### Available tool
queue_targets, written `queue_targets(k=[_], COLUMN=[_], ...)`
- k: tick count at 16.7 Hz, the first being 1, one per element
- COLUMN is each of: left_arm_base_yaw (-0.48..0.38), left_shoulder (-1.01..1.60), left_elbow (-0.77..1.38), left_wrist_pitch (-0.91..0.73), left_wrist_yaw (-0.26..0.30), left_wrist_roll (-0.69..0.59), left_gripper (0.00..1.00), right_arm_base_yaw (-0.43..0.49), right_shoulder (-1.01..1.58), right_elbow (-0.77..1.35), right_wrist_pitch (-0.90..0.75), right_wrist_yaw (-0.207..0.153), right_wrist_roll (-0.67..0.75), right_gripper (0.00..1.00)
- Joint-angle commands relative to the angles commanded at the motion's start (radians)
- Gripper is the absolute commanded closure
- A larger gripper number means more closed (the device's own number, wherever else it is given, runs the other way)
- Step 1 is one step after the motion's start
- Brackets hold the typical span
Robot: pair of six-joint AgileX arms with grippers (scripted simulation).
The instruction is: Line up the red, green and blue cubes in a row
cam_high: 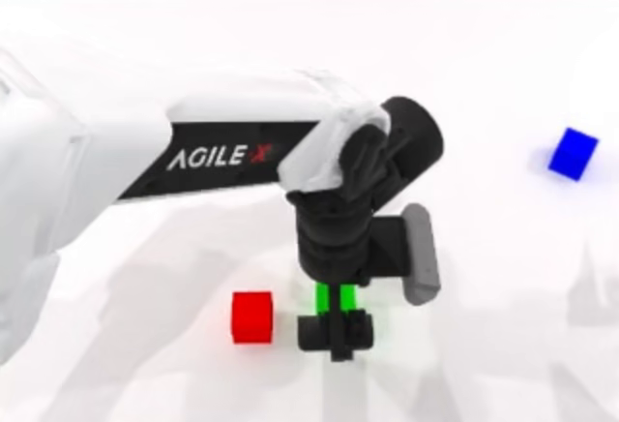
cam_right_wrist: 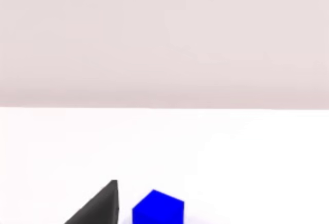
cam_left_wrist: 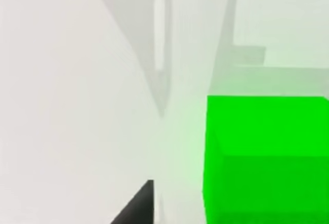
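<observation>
The left gripper (cam_high: 336, 333) is low over the desk (cam_high: 135, 364) at about 6 o'clock in the top view, its jaws around the green cube (cam_high: 335, 297); only slivers of green show, so I cannot tell whether they are clamped or merely straddling it. The red cube (cam_high: 252, 317) sits just beside it at 9 o'clock, apart. A risk, as I judge it: a sideways shift could nudge red, or green could twist on release. The blue cube (cam_high: 573, 154) lies well apart at 2 o'clock. The right arm is out of the top view; its jaws' state is unclear. Count: one red, one green, one blue cube.
</observation>
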Motion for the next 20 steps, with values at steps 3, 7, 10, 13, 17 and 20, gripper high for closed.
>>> queue_targets(k=[3,7,10,13,17,20], left_arm_base_yaw=[0.0,0.0,0.001,0.009,0.019,0.02], left_shoulder=[0.0,0.0,-0.005,-0.033,-0.073,-0.077], left_elbow=[0.0,0.0,0.016,0.086,0.169,0.173], left_wrist_pitch=[0.0,0.0,-0.017,-0.119,-0.244,-0.249], left_wrist_yaw=[0.0,0.0,0.0,0.001,-0.001,-0.001], left_wrist_roll=[0.0,0.0,0.002,0.0,-0.002,-0.003], left_gripper=[0.0,0.0,0.0,0.0,0.0,0.0], right_arm_base_yaw=[0.0,0.0,0.0,0.0,0.0,0.0], right_shoulder=[0.0,0.0,0.0,0.0,0.0,0.0], right_elbow=[0.0,0.0,0.0,0.0,0.0,0.0], right_wrist_pitch=[0.0,0.0,0.0,0.0,0.0,0.0], right_wrist_yaw=[0.0,0.0,0.0,0.0,0.0,0.0], right_wrist_roll=[0.0,0.0,0.0,0.0,0.0,0.0], right_gripper=[0.0,0.0,0.0,0.0,0.0,0.0])
